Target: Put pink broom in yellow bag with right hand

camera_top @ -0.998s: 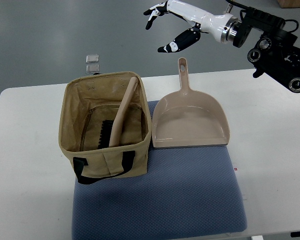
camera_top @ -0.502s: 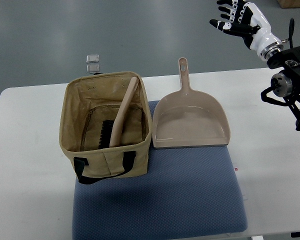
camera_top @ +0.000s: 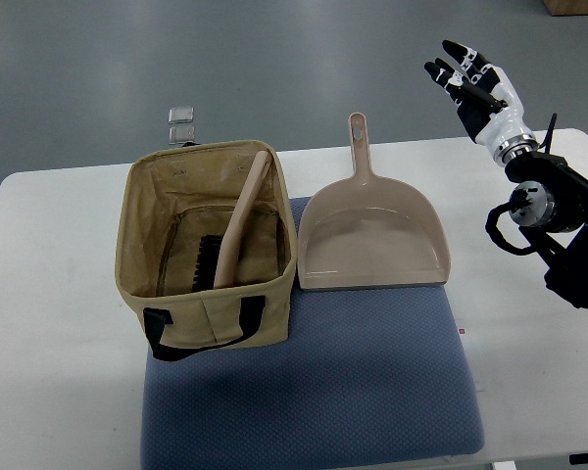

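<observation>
Broom: inside the bag, bristle end down on the bottom, handle leaning up against the far rim, tip poking just over it.
Bag: tan/yellowish, upright on the blue mat, mouth open.
Right hand: up at the far-right edge of the table, well apart from the bag; fingers spread, holding nothing.
Left arm: not in shot.
Dustpan: just beside the bag, empty.
Progress: looks done, i.e. broom's in and let go; nothing left but parking the arm, I'd say.

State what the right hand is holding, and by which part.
Nothing. The right hand is raised beyond the table's far edge with its fingers spread and empty; the broom stands in the bag.
</observation>
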### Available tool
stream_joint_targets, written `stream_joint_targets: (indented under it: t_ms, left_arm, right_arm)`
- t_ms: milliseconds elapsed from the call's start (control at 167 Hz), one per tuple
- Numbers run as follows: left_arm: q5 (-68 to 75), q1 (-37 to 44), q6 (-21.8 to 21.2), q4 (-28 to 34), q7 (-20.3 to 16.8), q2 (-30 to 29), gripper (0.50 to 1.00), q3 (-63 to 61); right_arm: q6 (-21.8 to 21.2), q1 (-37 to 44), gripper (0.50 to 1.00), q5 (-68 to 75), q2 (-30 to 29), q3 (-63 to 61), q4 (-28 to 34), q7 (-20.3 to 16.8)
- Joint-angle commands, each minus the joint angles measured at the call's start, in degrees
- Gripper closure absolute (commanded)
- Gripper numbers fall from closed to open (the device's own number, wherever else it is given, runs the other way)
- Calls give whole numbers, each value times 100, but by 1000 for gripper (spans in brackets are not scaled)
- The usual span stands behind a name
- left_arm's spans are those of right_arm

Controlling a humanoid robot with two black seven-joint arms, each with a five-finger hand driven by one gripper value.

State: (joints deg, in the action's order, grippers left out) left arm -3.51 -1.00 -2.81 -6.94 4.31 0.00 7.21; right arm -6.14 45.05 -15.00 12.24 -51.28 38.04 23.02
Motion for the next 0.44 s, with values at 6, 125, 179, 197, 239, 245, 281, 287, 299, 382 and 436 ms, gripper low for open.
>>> stream_joint_targets:
  t_ms: [6, 125, 179, 197, 239, 245, 281, 287, 299, 382, 436]
  left_arm:
    - [-1, 3, -9, 0, 0, 0, 500, 0]
    - [-1, 3, 0, 0, 0, 0, 500, -9]
    - [-1, 3, 0, 0, 0, 0, 500, 0]
    - [-1, 3, 0, 0, 0, 0, 500, 0]
    - [-1, 3, 0, 0, 0, 0, 500, 0]
    - [-1, 3, 0, 0, 0, 0, 500, 0]
    - [-1, 3, -9, 0, 0, 0, 500, 0]
    - [-1, 3, -9, 0, 0, 0, 500, 0]
    - [-1, 3, 0, 0, 0, 0, 500, 0]
    - [-1, 3, 0, 0, 0, 0, 500, 0]
    - [-1, 3, 0, 0, 0, 0, 500, 0]
  right_arm:
    - [16, -84, 570, 6, -46, -92, -24, 98]
    - [34, -102, 570, 6, -55, -83, -24, 98]
    - [78, -111, 570, -11, -55, -75, -42, 98]
    - [113, -111, 570, -3, -64, -66, -51, 98]
    - [210, -111, 570, -3, -64, -57, -68, 89]
    - [210, -111, 570, -3, -64, -57, -68, 89]
    - [297, -119, 570, -3, -73, -48, -68, 98]
    - [298, -119, 570, -3, -73, -48, -68, 98]
    - [324, -119, 570, -3, -73, -48, -68, 98]
    - [385, -137, 570, -3, -73, -48, -68, 115]
    - [447, -154, 570, -3, -73, -48, -68, 124]
